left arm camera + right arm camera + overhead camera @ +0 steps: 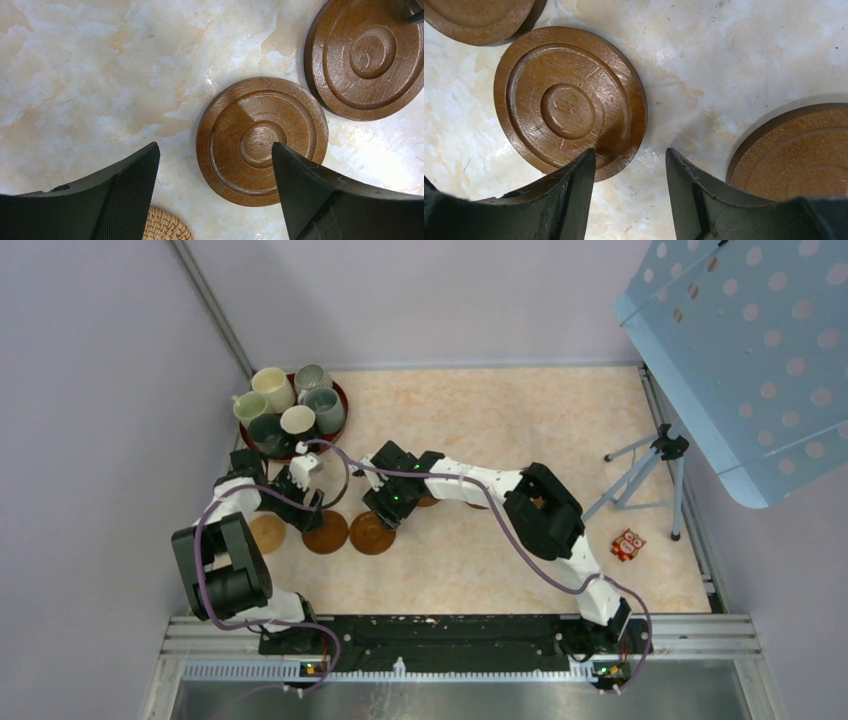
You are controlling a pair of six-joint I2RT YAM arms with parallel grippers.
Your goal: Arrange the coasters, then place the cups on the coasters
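Six small ceramic cups, cream, green and grey, are bunched on a round dark red tray at the far left of the pale marble-look table. No cup is set on a coaster yet, so laying out the coasters is judged to be the step in hand.

A flat round brown wooden coaster is seen lying on the table under the left end effector, whose fingers are spread wide with nothing held. A second brown coaster lies just beside it, and a light woven coaster is near the left finger. They are laid side by side, likely so that each cup gets its own spot.

The right end effector is parted too and empty; bare table and the edge of a brown coaster are seen in its gap. That grooved coaster lies mostly to one side of it and a rough brown coaster to the other. More coasters are partly hidden under the right arm, so the row cannot be fully counted.
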